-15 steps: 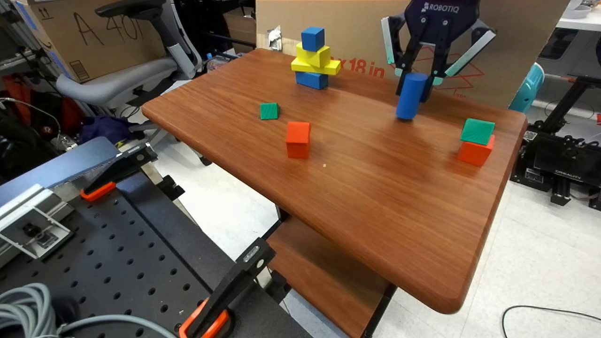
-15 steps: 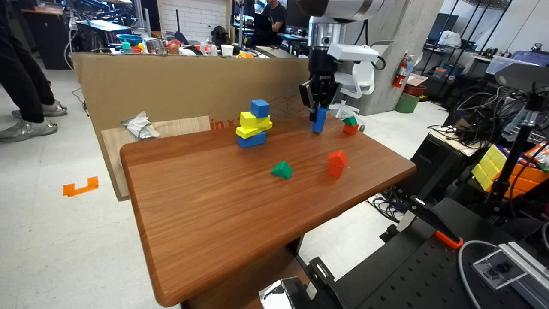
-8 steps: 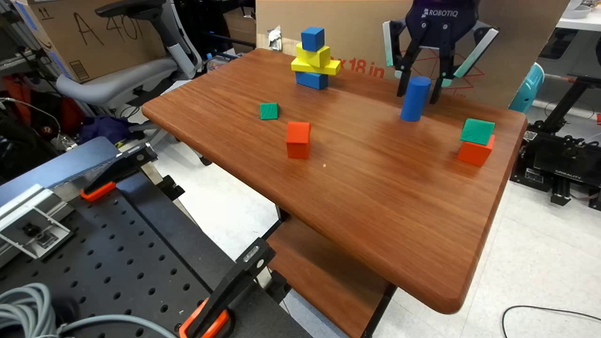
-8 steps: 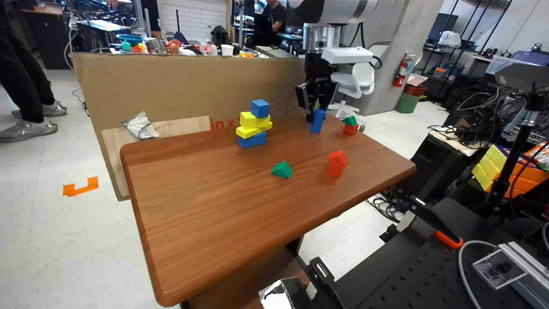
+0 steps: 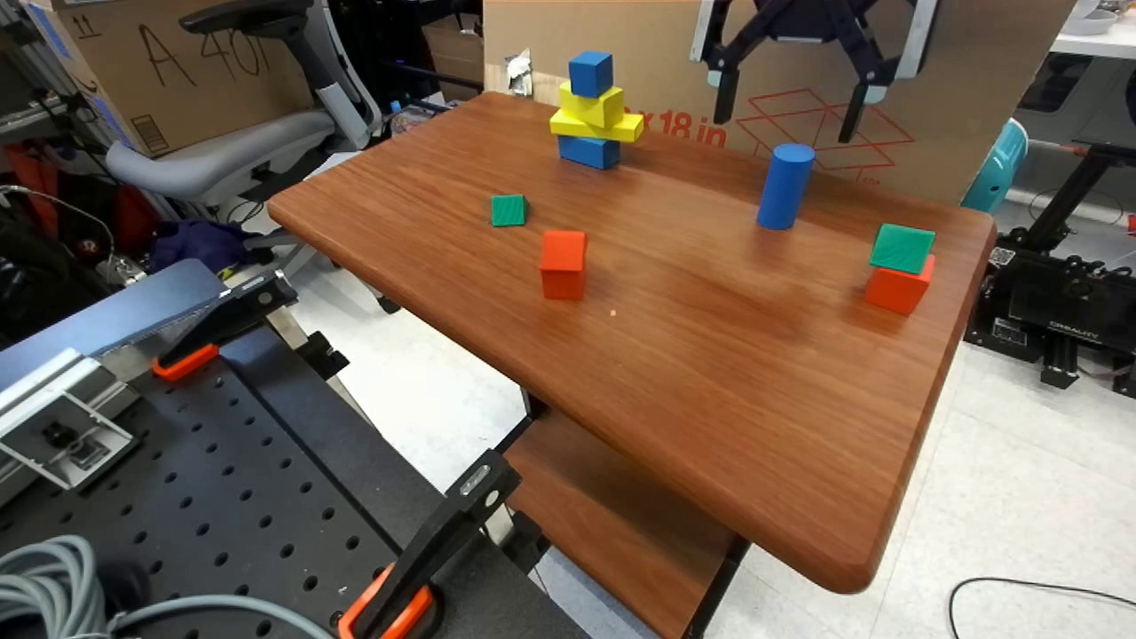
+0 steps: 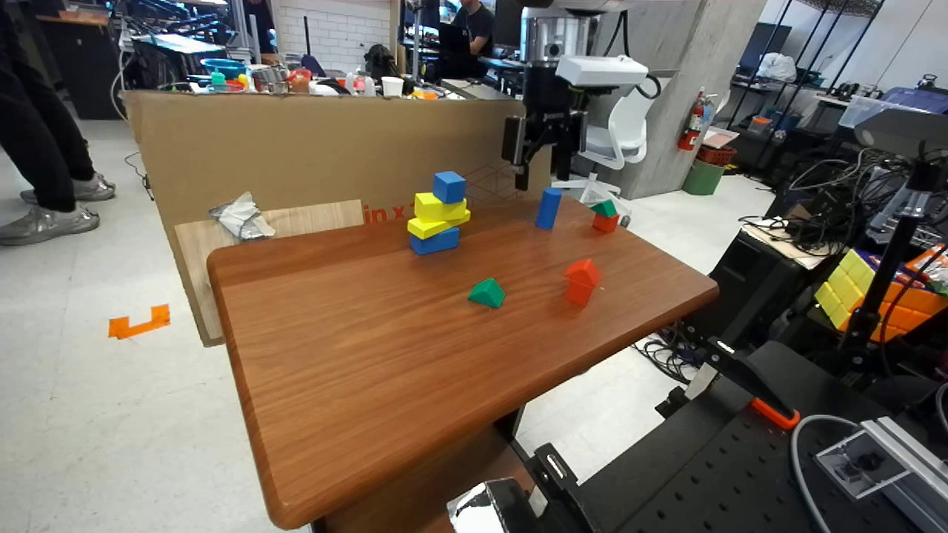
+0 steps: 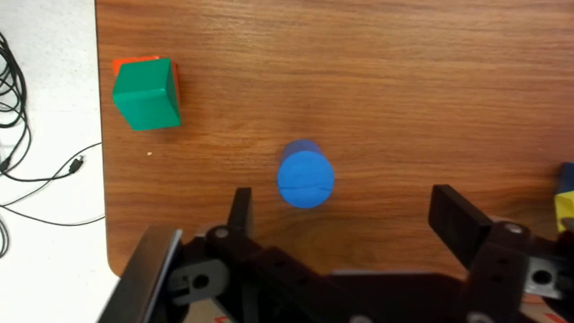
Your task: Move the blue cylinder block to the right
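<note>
The blue cylinder block [image 5: 785, 188] stands upright by itself on the wooden table, near the cardboard sheet, and shows in both exterior views. Seen from above in the wrist view, its round top [image 7: 305, 179] lies between the lines of the two fingers, nearer the left one and a little ahead of the tips. My gripper [image 5: 785, 130] hangs above the block, spread wide, with nothing held. In the wrist view a broad gap separates the fingertips of the gripper [image 7: 343, 190], and neither touches the block.
Close to the cylinder, a green block [image 5: 903, 248] rests on an orange block [image 5: 900, 286] by the table edge. A stack of blue and yellow blocks [image 6: 438, 215] stands on the opposite side. Nearer the front are a green wedge [image 6: 487, 294] and an orange pair [image 6: 581, 283]. Cardboard [image 6: 333, 148] rises behind.
One second ago the fingers were around the blue cylinder block. They have since let go, opened wide and risen above it. The block shifted slightly and now stands free.
</note>
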